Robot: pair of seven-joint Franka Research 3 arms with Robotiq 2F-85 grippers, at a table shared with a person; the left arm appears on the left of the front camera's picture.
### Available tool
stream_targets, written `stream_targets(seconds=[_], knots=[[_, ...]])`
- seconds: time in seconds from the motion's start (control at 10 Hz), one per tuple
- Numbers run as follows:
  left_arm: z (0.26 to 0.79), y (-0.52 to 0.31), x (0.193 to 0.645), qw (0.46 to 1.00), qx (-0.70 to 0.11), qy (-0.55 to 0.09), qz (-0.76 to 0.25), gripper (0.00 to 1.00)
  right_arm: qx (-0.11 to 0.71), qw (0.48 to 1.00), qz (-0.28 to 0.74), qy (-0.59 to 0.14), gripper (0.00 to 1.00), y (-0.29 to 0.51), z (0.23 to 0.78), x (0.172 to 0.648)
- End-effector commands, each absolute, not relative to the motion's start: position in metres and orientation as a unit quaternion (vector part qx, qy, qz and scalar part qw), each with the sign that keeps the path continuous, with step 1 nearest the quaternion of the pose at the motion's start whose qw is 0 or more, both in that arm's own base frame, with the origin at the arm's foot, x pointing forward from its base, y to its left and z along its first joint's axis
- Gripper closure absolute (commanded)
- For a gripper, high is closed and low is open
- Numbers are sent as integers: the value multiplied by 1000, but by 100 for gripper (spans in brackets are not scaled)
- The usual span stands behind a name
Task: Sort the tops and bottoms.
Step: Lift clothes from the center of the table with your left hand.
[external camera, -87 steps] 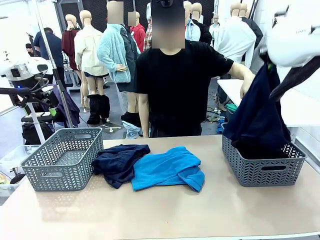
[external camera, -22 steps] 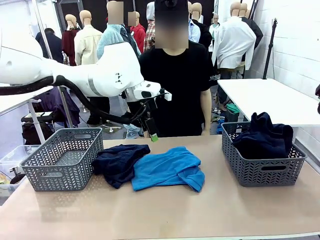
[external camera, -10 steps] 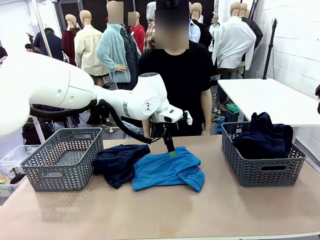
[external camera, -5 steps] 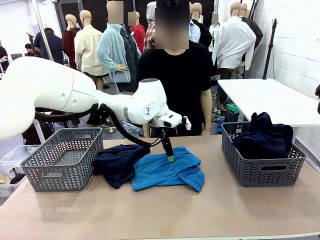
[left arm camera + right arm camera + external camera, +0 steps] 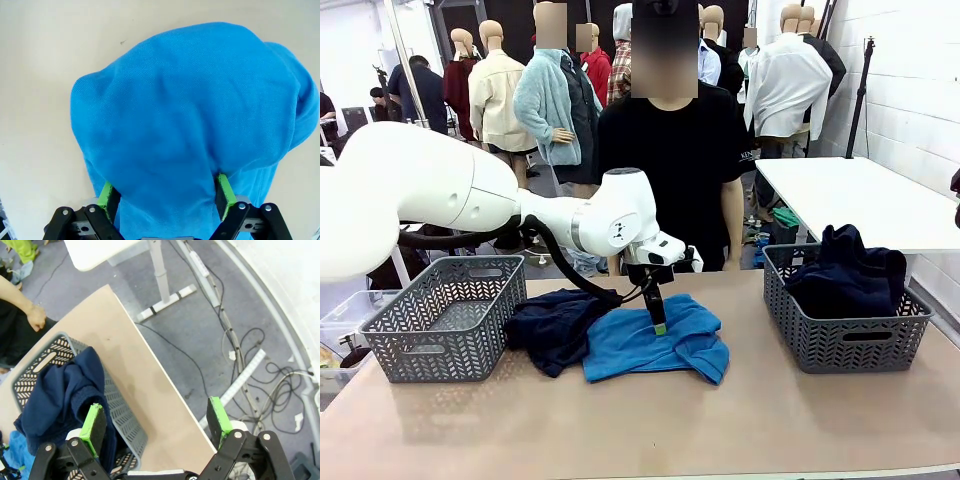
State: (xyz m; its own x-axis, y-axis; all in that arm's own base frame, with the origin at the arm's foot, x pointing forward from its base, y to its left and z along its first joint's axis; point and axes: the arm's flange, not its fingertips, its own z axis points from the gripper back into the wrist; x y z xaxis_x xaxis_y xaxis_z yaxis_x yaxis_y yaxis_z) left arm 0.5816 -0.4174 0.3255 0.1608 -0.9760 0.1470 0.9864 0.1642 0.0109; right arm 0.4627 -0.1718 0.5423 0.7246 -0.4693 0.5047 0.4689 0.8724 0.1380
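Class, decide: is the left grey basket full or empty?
Seemingly empty: the left grey basket shows only bare mesh walls inside.

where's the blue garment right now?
Front view: the blue garment lies mid-table between the left basket and the right basket, its left edge against the navy garment. The left gripper is open, its fingers pressing down into it.

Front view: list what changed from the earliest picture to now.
The right gripper let go of the navy garment, which now lies in the right basket, and drew away. The left gripper came in and lowered, open, onto the blue garment. The dark garment beside it and the left basket stayed put.
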Motion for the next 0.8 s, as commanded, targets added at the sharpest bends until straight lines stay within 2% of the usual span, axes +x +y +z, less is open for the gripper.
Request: stream_targets(seconds=[0.0,0.3,0.7], knots=[[333,-420,585,758,-39,-53,-649,43,-10,930,-251,-267,0,-170,543,463],[333,-421,583,751,-58,-44,-656,100,-10,930,-251,-267,0,-170,543,463],[336,-422,579,745,-72,-46,-661,100,-10,930,-251,-267,0,-170,543,463]])
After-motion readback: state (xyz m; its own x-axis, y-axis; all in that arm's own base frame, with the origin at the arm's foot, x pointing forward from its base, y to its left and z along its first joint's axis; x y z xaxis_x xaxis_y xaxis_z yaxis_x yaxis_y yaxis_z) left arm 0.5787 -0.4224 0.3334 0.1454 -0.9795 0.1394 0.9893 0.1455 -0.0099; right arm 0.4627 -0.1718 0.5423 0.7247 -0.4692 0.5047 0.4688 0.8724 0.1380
